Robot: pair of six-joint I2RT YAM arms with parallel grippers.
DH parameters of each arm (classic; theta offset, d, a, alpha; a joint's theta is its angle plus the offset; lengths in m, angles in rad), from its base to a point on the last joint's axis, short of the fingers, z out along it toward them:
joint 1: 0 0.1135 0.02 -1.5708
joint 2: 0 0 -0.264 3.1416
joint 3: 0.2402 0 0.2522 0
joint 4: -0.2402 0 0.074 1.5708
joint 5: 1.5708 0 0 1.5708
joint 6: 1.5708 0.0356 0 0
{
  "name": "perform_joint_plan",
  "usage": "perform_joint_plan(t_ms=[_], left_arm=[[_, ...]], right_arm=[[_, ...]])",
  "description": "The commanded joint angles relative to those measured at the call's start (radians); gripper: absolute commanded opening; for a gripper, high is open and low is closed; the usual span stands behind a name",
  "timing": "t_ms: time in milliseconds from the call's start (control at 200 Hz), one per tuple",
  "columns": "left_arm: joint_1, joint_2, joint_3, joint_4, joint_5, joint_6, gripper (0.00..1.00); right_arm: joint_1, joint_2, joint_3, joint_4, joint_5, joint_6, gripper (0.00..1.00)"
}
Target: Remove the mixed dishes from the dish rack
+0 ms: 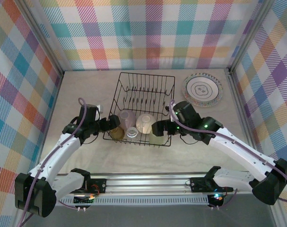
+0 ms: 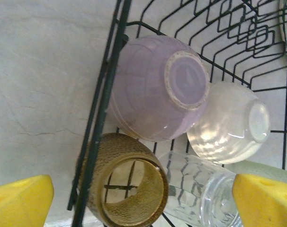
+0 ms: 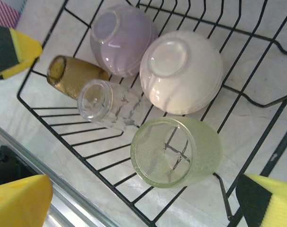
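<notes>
Top external: ringed plate already out, beyond the right gripper; remaining in the dish rack between it and the left gripper, both spread wide and empty: amber cup, clear cup, yellow-green cup, cream bowl, lilac bowl.

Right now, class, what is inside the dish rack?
Amber cup, clear cup, yellow-green cup standing upside down; lilac bowl, cream bowl upturned. Whatever lies under the bowls is hidden.
</notes>
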Motion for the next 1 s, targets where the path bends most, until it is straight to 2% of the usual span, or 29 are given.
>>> perform_joint_plan(t_ms=[0, 355, 700, 875, 995], left_arm=[[0.0, 0.014, -0.015, 0.026, 0.082, -0.004, 0.95], [-0.13, 0.024, -0.033, 0.102, 0.105, -0.057, 0.91], [-0.304, 0.092, -0.026, 0.222, 0.048, -0.124, 0.91], [-0.313, 0.085, -0.048, 0.244, -0.006, -0.156, 0.92], [-0.313, 0.053, -0.039, 0.194, -0.068, -0.143, 0.95]], right_arm=[[0.021, 0.021, 0.011, -0.039, 0.071, -0.027, 1.0], [0.035, 0.087, 0.002, -0.072, 0.104, -0.046, 1.0], [0.033, 0.127, 0.008, -0.102, 0.201, -0.072, 0.99], [0.02, 0.137, 0.015, -0.124, 0.256, -0.082, 0.99], [0.005, 0.147, 0.018, -0.135, 0.269, -0.09, 1.0]])
